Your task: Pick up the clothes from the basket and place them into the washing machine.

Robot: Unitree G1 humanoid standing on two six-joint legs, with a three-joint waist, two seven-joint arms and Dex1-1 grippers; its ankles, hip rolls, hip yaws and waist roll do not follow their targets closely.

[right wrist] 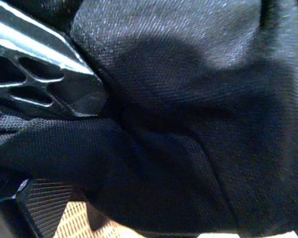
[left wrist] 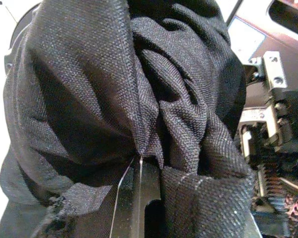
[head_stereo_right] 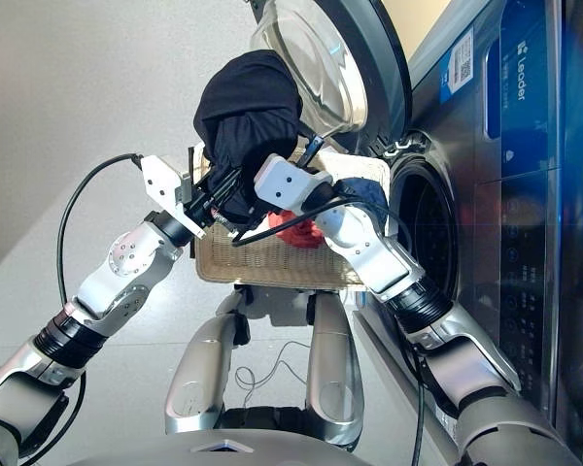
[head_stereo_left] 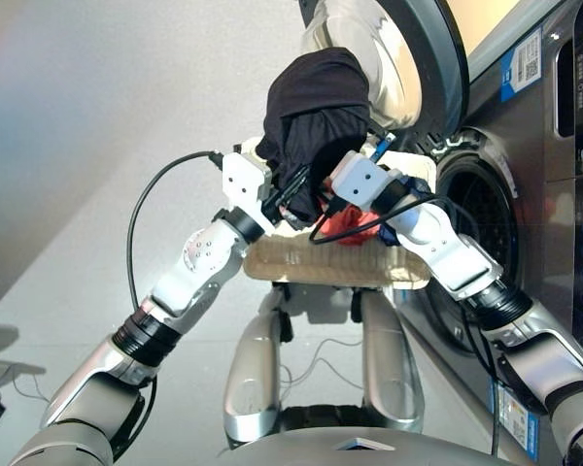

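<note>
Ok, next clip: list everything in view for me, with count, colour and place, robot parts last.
black garment: one, black, bunched and lifted above the basket, between both grippers.
coral red garment: one, red, in the basket, partly hidden by the right arm.
navy blue garment: one, dark blue, in the basket's washer-side end, mostly hidden.
basket: one, cream woven, ahead of the robot beside the washer.
washing machine: one, dark grey, on the right, porthole open.
door: one, round glass with dark rim, swung open behind the garment.
left gripper: at the black garment.
right gripper: at the black garment.
</note>
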